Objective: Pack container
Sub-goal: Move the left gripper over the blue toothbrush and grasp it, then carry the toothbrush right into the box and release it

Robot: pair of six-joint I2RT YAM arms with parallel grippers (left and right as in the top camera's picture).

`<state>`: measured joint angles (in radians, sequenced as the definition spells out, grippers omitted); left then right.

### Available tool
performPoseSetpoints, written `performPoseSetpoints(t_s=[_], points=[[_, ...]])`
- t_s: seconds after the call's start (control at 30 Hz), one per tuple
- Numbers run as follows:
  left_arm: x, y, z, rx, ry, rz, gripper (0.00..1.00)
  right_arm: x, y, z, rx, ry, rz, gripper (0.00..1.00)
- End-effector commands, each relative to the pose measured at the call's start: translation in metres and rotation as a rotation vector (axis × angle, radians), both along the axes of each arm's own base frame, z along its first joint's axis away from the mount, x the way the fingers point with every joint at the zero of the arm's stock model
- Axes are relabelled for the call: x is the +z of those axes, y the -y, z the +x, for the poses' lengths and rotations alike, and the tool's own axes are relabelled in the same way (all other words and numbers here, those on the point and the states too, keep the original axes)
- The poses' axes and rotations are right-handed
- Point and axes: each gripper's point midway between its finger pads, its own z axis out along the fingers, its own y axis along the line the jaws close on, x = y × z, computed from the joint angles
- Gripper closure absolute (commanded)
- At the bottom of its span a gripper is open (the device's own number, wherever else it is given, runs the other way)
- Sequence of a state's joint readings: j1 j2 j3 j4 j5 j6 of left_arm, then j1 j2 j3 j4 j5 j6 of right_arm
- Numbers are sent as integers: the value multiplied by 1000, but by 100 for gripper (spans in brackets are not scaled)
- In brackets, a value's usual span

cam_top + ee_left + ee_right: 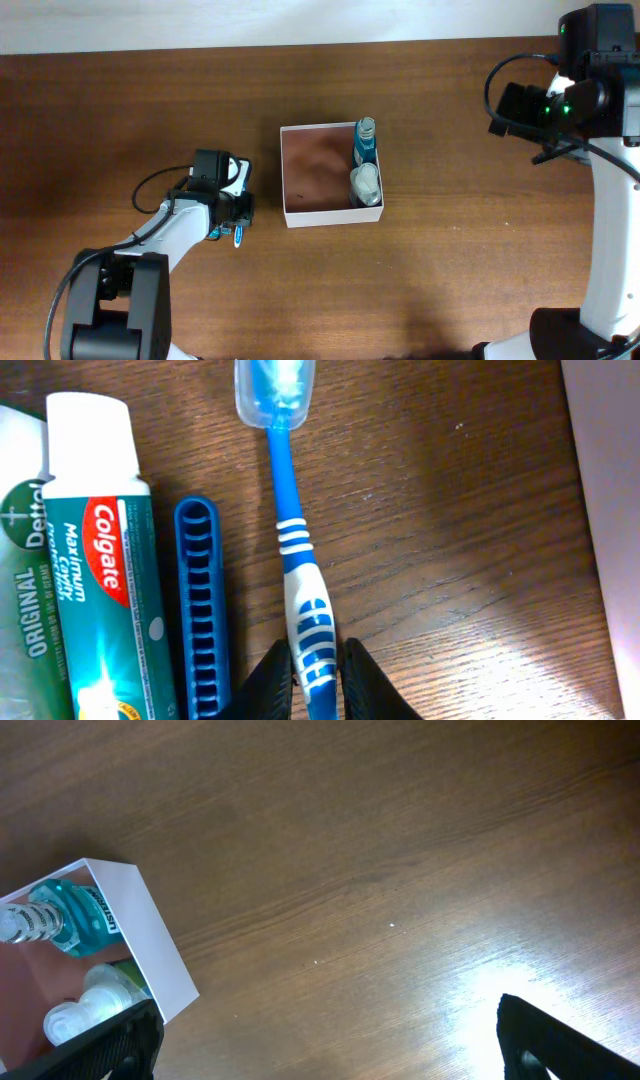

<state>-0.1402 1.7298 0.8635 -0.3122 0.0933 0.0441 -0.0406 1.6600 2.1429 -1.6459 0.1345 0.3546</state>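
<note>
The left end effector [315, 665] is pinching the light, stiff-looking toothbrush [294, 545] by its handle; the flimsy-looking container [312, 180] is sitting near its side. The right end effector [330, 1050] is gaping wide.

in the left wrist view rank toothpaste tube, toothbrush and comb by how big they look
1. toothpaste tube, clearly the broadest
2. toothbrush, then comb; the brush looks longer, the comb no wider, both cut off by the frame
</note>
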Motion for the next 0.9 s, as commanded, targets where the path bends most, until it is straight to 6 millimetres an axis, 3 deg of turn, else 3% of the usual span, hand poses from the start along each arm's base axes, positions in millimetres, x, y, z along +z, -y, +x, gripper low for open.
performPoseSetpoints(t_s=[0.0, 0.23, 0.37, 0.5, 0.7, 0.87], points=[[-8, 4, -4, -4, -32, -18, 84, 1, 4, 1, -4, 2, -11, 2], [-6, 4, -2, -4, -28, -19, 98, 1, 4, 1, -3, 2, -11, 2], [16, 3, 6, 2, -12, -7, 99, 1, 4, 1, -4, 2, -11, 2], [51, 1, 18, 9, 49, 1, 99, 1, 4, 1, -3, 2, -11, 2], [121, 4, 27, 54, 189, -46, 99, 1, 4, 1, -4, 2, -11, 2], [169, 26, 18, 34, 304, -108, 99, 1, 4, 1, -4, 2, -11, 1]])
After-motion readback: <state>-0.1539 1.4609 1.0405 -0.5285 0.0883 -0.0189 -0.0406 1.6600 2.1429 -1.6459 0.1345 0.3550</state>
